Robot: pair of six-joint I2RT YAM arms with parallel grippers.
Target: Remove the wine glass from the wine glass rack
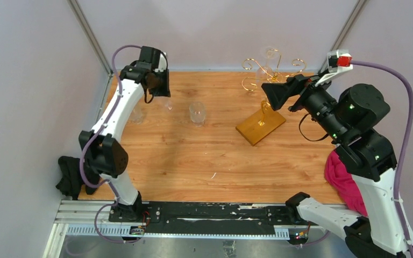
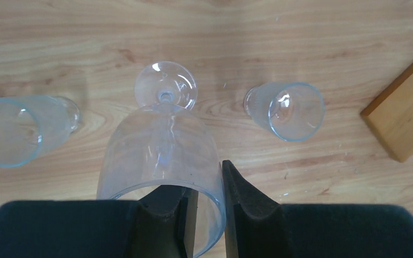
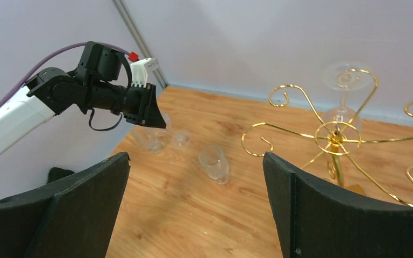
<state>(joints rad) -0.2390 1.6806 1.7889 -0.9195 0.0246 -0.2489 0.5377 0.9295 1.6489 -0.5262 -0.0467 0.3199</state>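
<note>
Left claw pinches a wine glass by its rim; right claw gapes empty beside the wine glass rack.

The left claw (image 2: 207,185) is closed to a narrow gap on the wall of the held wine glass (image 2: 161,145), one finger inside the bowl and the other outside, the foot pointing away over the table (image 1: 193,161). Whether that foot touches the wood I cannot tell. Two more glasses (image 2: 287,110) stand apart on either side of it. The right claw (image 3: 195,158) is spread as wide as it goes, holding and touching nothing, facing the wine glass rack (image 3: 336,134) at the far right of the table. A hanging glass (image 3: 343,80) sits foot-up in a far curl.
</note>
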